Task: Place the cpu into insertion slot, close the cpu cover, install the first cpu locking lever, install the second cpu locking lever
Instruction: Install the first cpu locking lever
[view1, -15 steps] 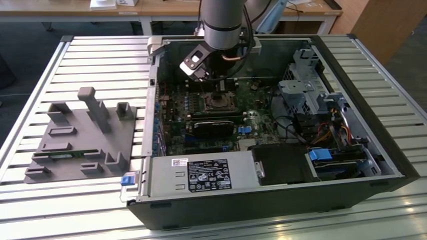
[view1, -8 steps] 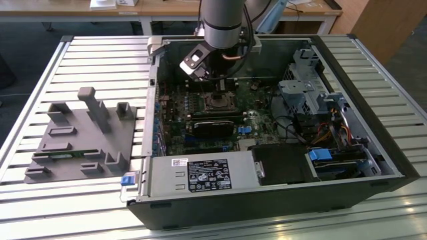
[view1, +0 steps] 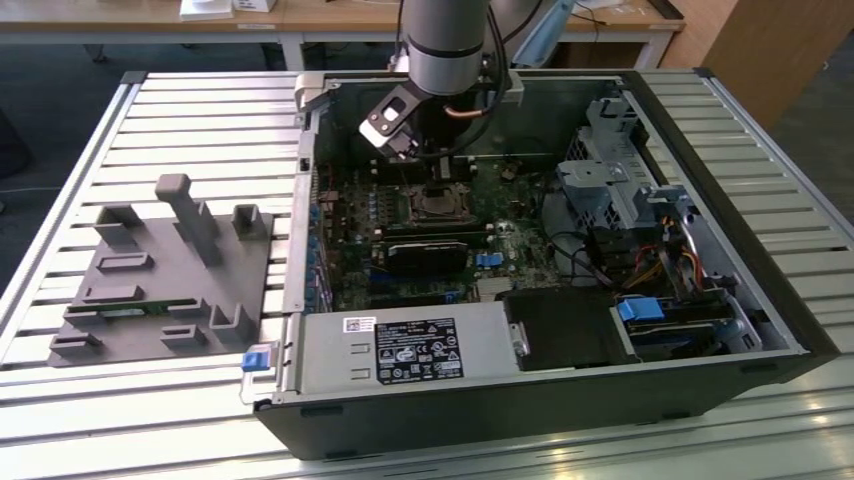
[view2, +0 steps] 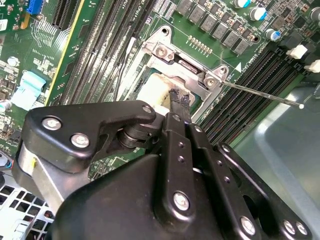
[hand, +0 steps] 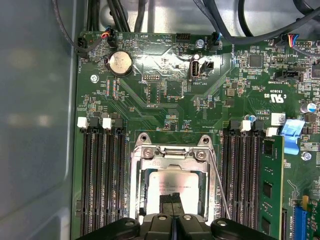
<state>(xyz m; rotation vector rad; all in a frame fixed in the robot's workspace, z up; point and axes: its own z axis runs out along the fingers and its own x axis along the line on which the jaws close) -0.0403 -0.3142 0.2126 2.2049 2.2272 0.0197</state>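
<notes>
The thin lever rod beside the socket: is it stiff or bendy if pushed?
Probably springy, not floppy: the lever rod is thin, straight metal, anchored by the cpu cover with its far end free. Likely light and slippery, being bare and shiny.

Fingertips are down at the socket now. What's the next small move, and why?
Probably slide over to the locking lever and push it down: the cpu cover already lies over the cpu, the shut gripper is right at it, and the lever looks unhooked.
</notes>
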